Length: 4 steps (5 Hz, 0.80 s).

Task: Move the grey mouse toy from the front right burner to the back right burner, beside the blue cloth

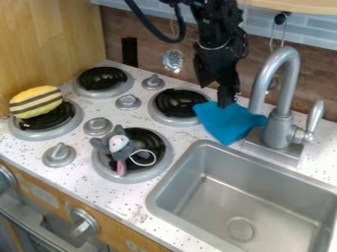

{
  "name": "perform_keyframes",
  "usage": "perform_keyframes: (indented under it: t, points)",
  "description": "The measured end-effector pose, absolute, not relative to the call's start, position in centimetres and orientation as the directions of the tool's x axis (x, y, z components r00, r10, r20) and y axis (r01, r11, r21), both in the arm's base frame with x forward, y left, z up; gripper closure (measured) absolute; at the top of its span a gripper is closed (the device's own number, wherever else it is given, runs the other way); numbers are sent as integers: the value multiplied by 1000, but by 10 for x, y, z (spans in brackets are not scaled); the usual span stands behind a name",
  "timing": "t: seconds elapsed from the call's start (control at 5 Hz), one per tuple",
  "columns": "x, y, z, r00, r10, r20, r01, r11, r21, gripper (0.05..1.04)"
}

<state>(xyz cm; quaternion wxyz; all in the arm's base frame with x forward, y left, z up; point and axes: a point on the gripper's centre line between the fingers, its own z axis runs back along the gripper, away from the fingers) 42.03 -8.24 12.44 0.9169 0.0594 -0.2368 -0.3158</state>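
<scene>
The camera view shows you a speckled counter (pixel 136 201), with a metal sink (pixel 191 179) set into its near right part. Four round burners (pixel 111 171) and their silver knobs (pixel 98 126) take up the left side. A tall faucet (pixel 282 129) rises at the sink's far side, just right of your gripper (pixel 227 102), so it stands in your way on that side. Against the far wall, left of the arm, hangs a round metal utensil (pixel 174 60).

Your gripper points down beside the far right burner and touches the far part of a blue cloth (pixel 227 122); you cannot tell how far open it is or whether it grips. The cloth sits between that burner and the faucet, beyond the sink's far left corner. It is roughly triangular: its long axis runs left to right, and one corner points toward the near side.

A yellow toy (pixel 34 102) with dark stripes lies on the near left burner, and a gray plush mouse (pixel 119 144) rests on the near right one.
</scene>
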Motion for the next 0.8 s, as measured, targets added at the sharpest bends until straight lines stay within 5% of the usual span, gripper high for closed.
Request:
perform_keyframes:
  t: [0.4,0.8]
  points:
    - [405,-68,86,743,-595,306,550,803,229,83]
    - [349,-14,109,813,-462,355,383,883,273,83]
